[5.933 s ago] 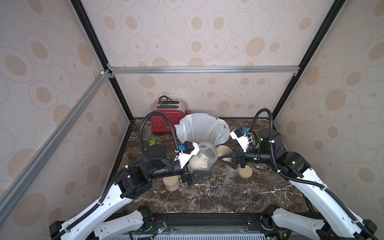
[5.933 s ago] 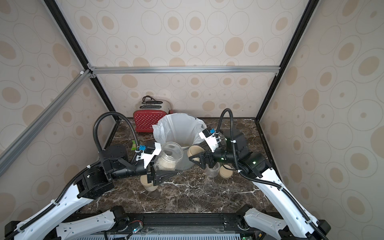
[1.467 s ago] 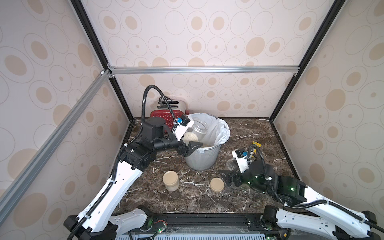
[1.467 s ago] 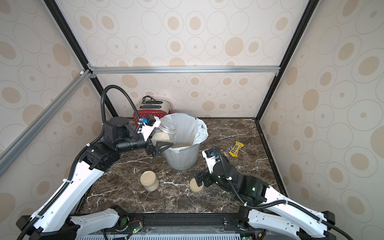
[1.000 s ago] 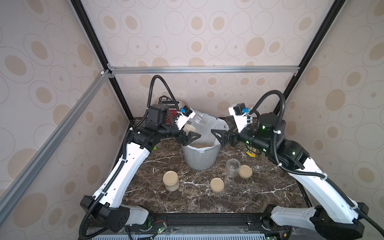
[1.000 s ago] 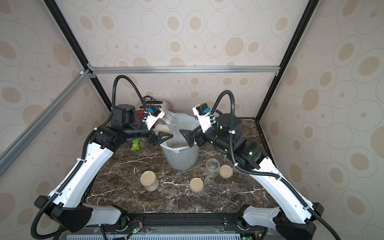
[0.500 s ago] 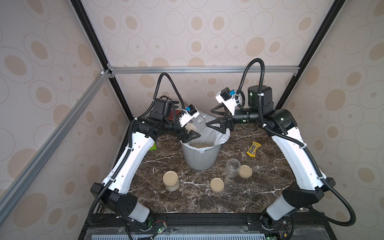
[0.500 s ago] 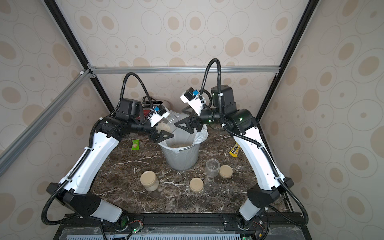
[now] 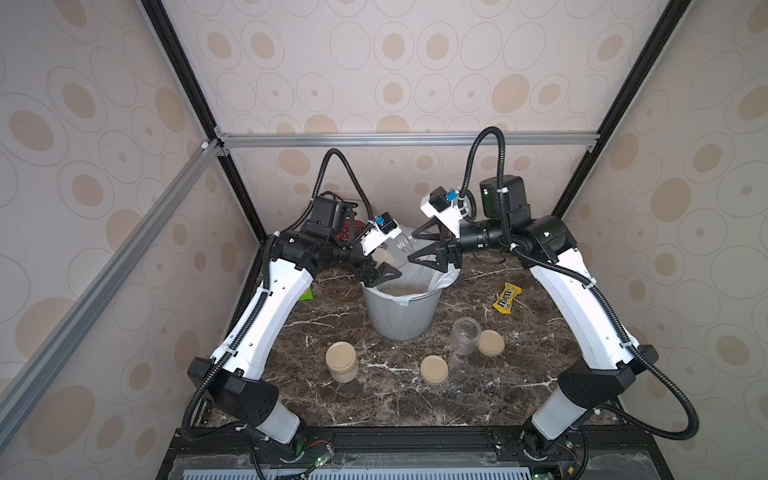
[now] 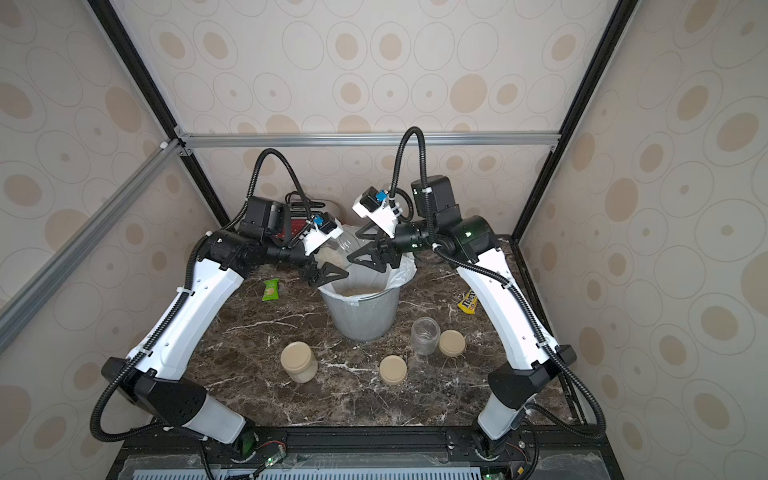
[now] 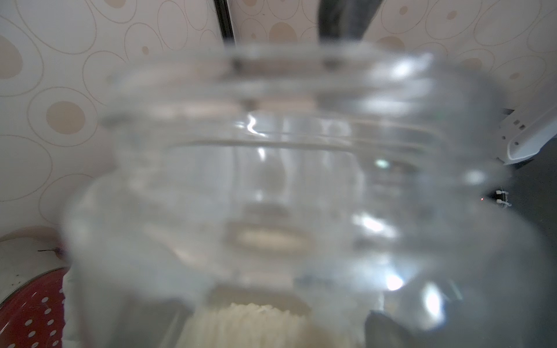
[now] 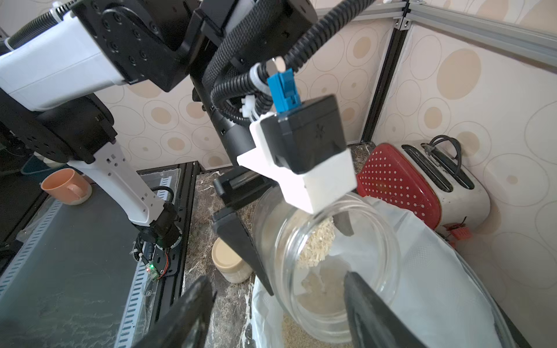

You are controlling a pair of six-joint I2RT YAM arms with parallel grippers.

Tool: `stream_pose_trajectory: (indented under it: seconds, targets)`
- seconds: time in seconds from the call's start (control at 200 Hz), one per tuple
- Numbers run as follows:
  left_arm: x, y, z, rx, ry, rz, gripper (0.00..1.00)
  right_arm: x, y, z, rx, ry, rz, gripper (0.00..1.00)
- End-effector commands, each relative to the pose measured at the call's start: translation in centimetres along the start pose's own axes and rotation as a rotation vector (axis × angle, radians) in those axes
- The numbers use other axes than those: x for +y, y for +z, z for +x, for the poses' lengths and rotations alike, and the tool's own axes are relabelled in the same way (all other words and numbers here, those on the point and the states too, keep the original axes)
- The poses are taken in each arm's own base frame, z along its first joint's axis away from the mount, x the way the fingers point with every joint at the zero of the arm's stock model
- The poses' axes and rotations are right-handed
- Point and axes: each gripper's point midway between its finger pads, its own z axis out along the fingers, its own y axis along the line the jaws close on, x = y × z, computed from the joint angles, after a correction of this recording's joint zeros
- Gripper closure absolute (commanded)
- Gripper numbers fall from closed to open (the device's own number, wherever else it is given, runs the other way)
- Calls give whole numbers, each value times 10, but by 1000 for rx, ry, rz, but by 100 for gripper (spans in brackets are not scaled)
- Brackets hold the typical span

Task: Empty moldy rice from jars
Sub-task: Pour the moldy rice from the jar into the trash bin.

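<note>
Glass jar [image 12: 361,250] in L pincer [image 9: 383,262], R pincer [image 12: 277,281] agape.

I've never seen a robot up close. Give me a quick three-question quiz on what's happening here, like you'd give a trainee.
1. True or false: the left gripper holds a jar tipped over the bin.
2. What lies right beside the empty jar on the table? A) a lid B) a spoon C) a fork
3. What fills the closed jar?
Key: 1 true. 2 A, a lid. 3 rice.
</note>
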Motion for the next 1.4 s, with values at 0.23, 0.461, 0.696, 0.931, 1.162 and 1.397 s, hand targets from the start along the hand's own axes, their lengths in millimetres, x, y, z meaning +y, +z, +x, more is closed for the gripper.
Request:
stream_pose_trajectory:
  seconds: [0.23, 0.461, 0.696, 0.931, 1.162, 1.397]
  targets:
    - [-5, -14, -26, -87, 89, 16, 61, -4, 15, 10, 4, -8, -55, 37]
    - [-8, -12, -28, -102, 87, 36, 61, -8, 27, 15, 5, 27, -95, 47]
    - [-6, -14, -35, -124, 92, 30, 60, -12, 40, 26, 23, 83, -139, 55]
    - [-5, -11, -37, -134, 86, 36, 58, -10, 53, 36, 53, 100, -171, 60]
    - [-3, -8, -42, -161, 77, 44, 57, -6, 63, 42, 71, 112, -205, 65]
    - [-2, -6, -51, -201, 65, 57, 55, -2, 74, 45, 71, 128, -243, 77]
